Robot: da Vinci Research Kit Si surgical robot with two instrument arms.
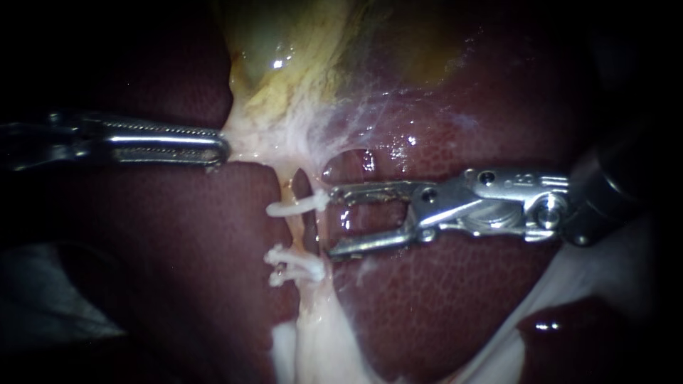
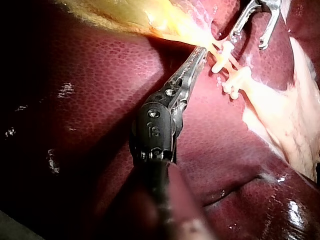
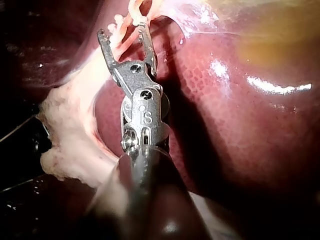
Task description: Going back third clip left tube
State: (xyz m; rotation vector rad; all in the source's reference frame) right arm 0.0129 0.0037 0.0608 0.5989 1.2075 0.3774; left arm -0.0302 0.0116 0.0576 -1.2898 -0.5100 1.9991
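Tube [image 1: 307, 238] bearing white clips [image 1: 288, 208] sits just ahead of right instrument [image 1: 329, 222], jaws wide open — left instrument [image 1: 222, 148] clamps pale tissue [image 1: 249, 139].

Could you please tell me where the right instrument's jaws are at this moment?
In the endoscope view the right instrument holds its jaws open just right of the tube, beside the upper clip, over the liver.

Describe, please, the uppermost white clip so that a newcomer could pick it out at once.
Find the yellowish gallbladder and follow the pale tube down from it across the dark red liver. Three white clips cross that tube; the uppermost clip sits alone beside the right instrument, while the lower pair lies close together.
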